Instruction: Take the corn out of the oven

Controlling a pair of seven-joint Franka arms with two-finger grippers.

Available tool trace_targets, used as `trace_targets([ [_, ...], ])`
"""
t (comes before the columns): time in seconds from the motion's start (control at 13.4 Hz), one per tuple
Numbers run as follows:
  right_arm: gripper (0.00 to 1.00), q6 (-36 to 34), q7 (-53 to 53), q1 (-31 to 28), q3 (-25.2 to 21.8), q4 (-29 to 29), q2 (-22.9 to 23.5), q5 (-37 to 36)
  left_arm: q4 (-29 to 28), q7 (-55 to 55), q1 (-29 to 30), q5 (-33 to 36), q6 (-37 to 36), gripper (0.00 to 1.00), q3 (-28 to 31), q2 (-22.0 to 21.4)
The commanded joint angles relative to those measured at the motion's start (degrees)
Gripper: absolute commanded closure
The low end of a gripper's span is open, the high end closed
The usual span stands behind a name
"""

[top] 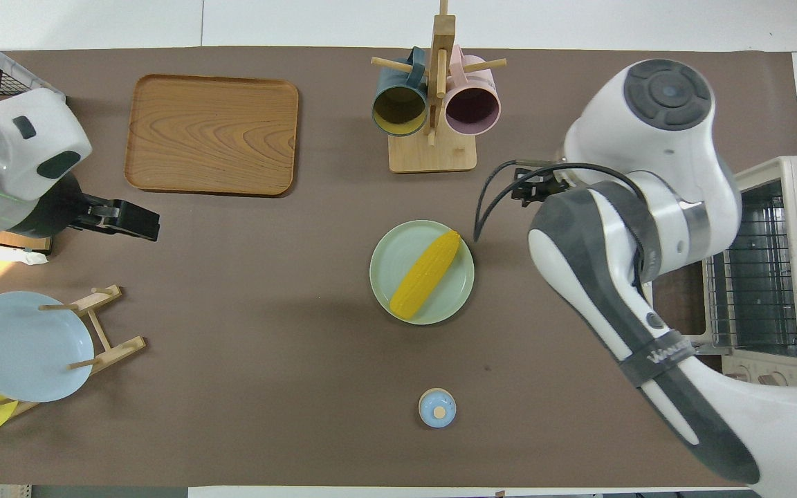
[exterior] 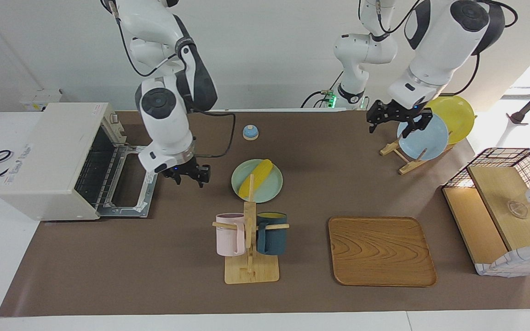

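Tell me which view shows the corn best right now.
The overhead view: the whole corn lies bare on the green plate. In the facing view, the mug rack's post crosses one end of it.

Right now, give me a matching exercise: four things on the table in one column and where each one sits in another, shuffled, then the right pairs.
Things:
1. corn
2. pink mug
3. oven
4. light blue plate

Places:
A. at the right arm's end of the table, door down
B. hanging on the wooden mug rack
C. lying on the green plate
D. propped in the wooden plate stand

Pairs: 1-C, 2-B, 3-A, 4-D
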Motion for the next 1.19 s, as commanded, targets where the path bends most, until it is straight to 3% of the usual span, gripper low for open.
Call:
trace_targets([
  [0.0,0.82,8.73,-1.34,-3.03,0.98,-14.74,-5.76,-0.73,-4.8,-2.05,-6.48,-4.71,5.86,0.0,0.76,-1.19],
  [0.07,0.98,13.9,-2.48,-4.25,0.98,-19.65,-7.07,-0.73,-6.04,-3.8,-9.64,-5.69,9.45,0.0,0.76,-0.84],
  [0.15,1.0,18.83,-3.36,-4.61,0.98,-22.83,-7.7,-0.73,-7.36,-5.47,-12.72,-5.87,12.97,0.0,0.76,-0.05],
  [0.6,1.0,23.27,-8.2,-9.89,0.89,-28.39,-8.4,-0.73,-7.81,-7.33,-25.3,-7.89,29.58,0.0,0.76,12.32],
  [0.89,1.0,23.27,-10.22,-11.29,0.81,-28.67,-8.49,-1.16,0.86,-8.65,-27.69,-8.16,31.55,0.0,1.02,24.71],
  [1.12,1.0,22.4,-10.66,-12.26,0.81,-28.58,-8.49,-5.72,1.95,-9.62,-28.39,-7.19,32.69,0.0,1.2,28.34],
])
